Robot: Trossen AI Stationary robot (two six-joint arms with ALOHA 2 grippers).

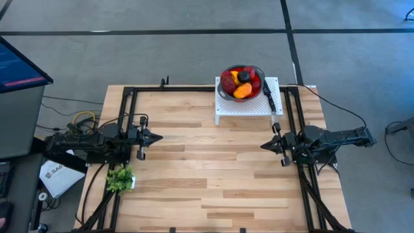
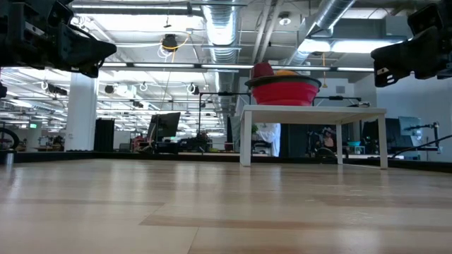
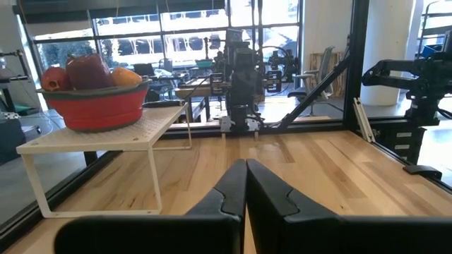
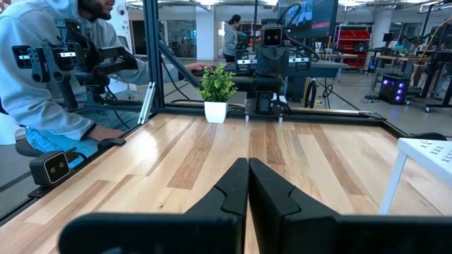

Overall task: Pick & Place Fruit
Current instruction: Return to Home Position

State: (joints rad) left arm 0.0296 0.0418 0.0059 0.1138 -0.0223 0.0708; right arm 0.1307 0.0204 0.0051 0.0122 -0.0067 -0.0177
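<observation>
Up front, on the left side of the pale wooden plank table, a small leafy green plant in a white pot stands just beside the left arm. Farther in, the two dark arms stretch level over the middle of the table from opposite sides, facing each other and well apart. The left end effector is narrowed fully, its two dark fingers pressed together with nothing between them. The right end effector is the same, its fingers meeting along one seam and empty. In the low view both hang above the boards. Beyond them, at the far edge and toward the right, stands a white perforated metal shelf on thin legs. On it sits a round red strainer bowl with a grey rim, and the rounded toy fruit, red, dark purple, orange and yellow, lies piled inside it. A black-handled knife lies on the shelf just beside the bowl, on its right. Past the table's left side, a person in a grey hooded top sits at a rig.
</observation>
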